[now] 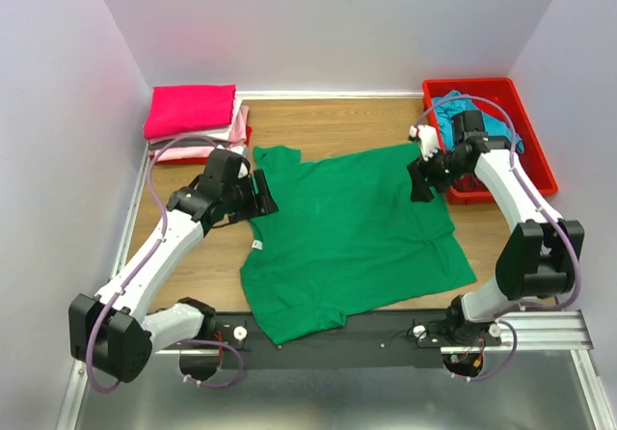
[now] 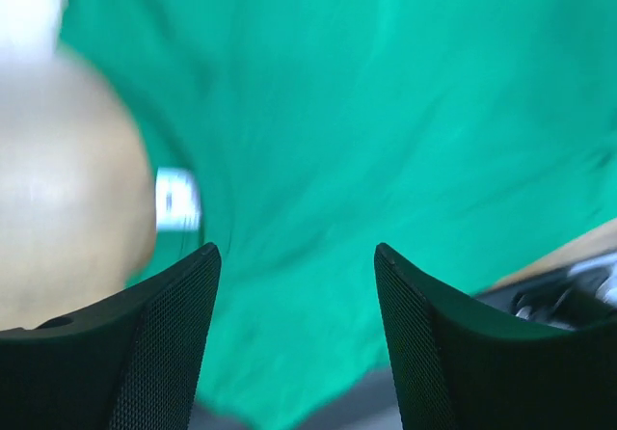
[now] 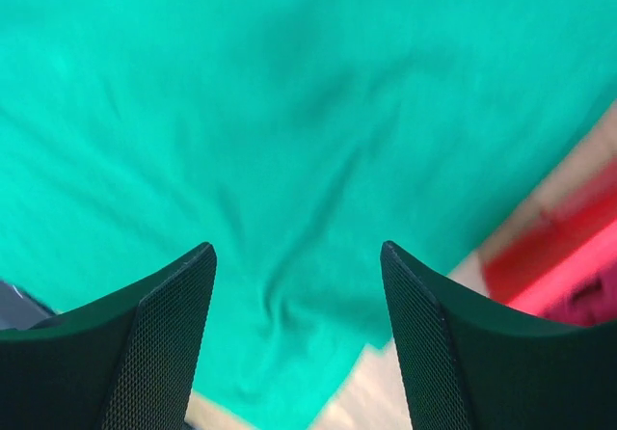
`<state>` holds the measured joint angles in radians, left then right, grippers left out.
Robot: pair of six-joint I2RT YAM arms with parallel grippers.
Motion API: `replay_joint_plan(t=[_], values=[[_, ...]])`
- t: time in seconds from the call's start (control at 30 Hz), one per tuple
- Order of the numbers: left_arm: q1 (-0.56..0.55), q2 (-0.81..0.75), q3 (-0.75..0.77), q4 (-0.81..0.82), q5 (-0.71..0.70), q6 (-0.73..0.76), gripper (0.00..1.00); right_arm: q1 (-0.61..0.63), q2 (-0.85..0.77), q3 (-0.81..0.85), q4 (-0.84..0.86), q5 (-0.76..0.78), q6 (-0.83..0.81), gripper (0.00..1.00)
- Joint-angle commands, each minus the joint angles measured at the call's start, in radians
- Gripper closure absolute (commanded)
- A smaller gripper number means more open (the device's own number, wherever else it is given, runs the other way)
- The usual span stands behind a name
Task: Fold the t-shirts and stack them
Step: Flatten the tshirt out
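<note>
A small white label (image 2: 177, 199) is sewn to the green t-shirt (image 1: 347, 228) near its left side. The left wrist view is too blurred for any print on it to be read, and in the top view it is only a white speck. No other writing shows.

The green t-shirt lies spread flat in the middle of the wooden tabletop (image 1: 318, 121), collar toward the left, and its near side hangs over the near edge onto the black rail (image 1: 386, 329). In the far left corner is a folded pile, with a hot pink t-shirt (image 1: 190, 109) on a light pink t-shirt (image 1: 236, 126). In the far right corner a red bin (image 1: 535, 150) holds a crumpled teal t-shirt (image 1: 453, 107).

The left arm reaches in from the near left corner with its elbow out to the left. The left gripper (image 2: 297, 252) hangs over the shirt's left shoulder, its jaws spread wide with nothing between them. The right arm bends at the right edge and turns inward beside the bin. The right gripper (image 3: 297, 249) is above the far corner of the shirt's hem, jaws likewise apart and holding nothing.
</note>
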<state>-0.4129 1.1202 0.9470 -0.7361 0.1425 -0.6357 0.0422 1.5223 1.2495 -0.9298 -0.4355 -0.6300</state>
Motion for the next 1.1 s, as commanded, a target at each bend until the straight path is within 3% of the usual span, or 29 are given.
replay_joint_plan(t=[0.0,0.2,0.33,0.37,0.43,0.57,0.7,0.83,0.93,1.0,1.07], values=[[0.063,0.036,-0.017,0.33,0.04,0.08,0.27,-0.001,0.107,0.045,0.1,-0.132,0.14,0.24],[0.242,0.289,0.002,0.601,0.063,0.209,0.34,-0.001,0.257,0.145,0.215,-0.173,0.274,0.25],[0.27,0.479,0.078,0.61,0.161,0.24,0.44,0.001,0.295,0.137,0.224,-0.236,0.296,0.28],[0.269,0.525,0.093,0.607,0.179,0.243,0.51,-0.001,0.286,0.104,0.252,-0.239,0.306,0.28],[0.249,0.555,0.096,0.601,0.195,0.264,0.51,0.001,0.286,0.077,0.279,-0.252,0.314,0.28],[0.23,0.575,0.101,0.581,0.155,0.288,0.52,0.024,0.358,0.082,0.301,-0.258,0.335,0.3],[0.238,0.531,0.118,0.564,0.049,0.309,0.5,0.097,0.464,0.166,0.313,-0.154,0.355,0.31],[0.253,0.451,0.111,0.561,-0.062,0.33,0.44,0.142,0.562,0.264,0.329,0.051,0.388,0.31],[0.293,0.434,0.081,0.554,-0.06,0.326,0.41,0.143,0.585,0.269,0.332,0.144,0.392,0.38],[0.312,0.463,0.061,0.531,-0.017,0.308,0.41,0.142,0.579,0.225,0.339,0.194,0.382,0.52],[0.312,0.48,0.03,0.521,-0.009,0.292,0.41,0.143,0.559,0.193,0.342,0.211,0.363,0.58]])
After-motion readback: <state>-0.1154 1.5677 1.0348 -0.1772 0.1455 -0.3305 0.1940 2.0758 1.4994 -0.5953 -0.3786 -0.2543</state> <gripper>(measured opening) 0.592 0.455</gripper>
